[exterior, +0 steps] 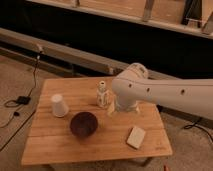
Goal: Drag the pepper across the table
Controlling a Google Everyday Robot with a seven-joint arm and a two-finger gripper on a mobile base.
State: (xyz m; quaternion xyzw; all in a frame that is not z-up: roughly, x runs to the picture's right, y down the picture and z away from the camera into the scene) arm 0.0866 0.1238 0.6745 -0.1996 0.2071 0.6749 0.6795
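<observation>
Single view only. Camera sat high and looked down at a slant onto the worktop (50,145) from its near long side, facing the dark wall (100,30) and the grey ledge (60,50) at the back. Mid range: the whole worktop top fit in frame, lower centre, with floor (15,75) showing at left. The arm (170,92) came in from the right edge and read large, covering the worktop's upper right corner. The claw (112,107) sat about centre frame, just below the arm's bend, over the worktop's middle, mostly masked by the arm.
</observation>
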